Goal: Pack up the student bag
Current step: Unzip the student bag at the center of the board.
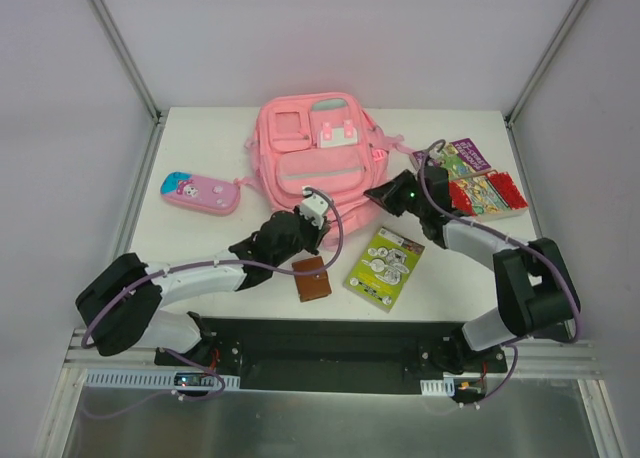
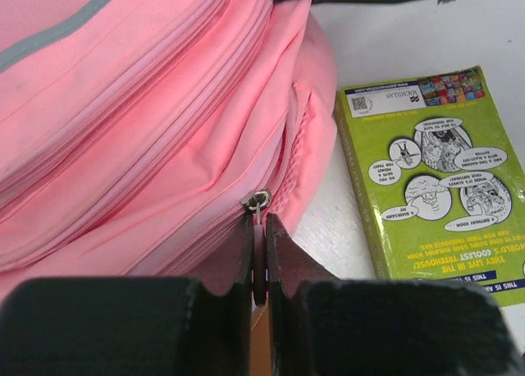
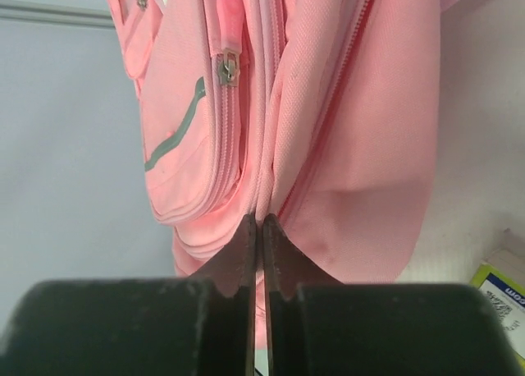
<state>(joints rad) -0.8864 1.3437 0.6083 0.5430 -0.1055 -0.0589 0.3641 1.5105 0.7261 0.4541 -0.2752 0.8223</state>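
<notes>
The bag lies flat on the counter toward 12 o'clock from the arm bases, front pockets up. The step in hand looks to be opening its main zip. The left claw is pinched all but shut on the zip pull at the bag's 6 o'clock edge. The right claw is likewise closed, nipping a fold of fabric beside a zip track near the bag's 4 o'clock corner. To do this well, the right should anchor the fabric firmly while the left draws the pull along the line of the teeth rather than up and away, since the cloth is soft and would likely bunch or lift. The bag is pink and padded, with a grey strip across one pocket and several parallel zips, and it looks closed. A green book lies at its 5 o'clock.
</notes>
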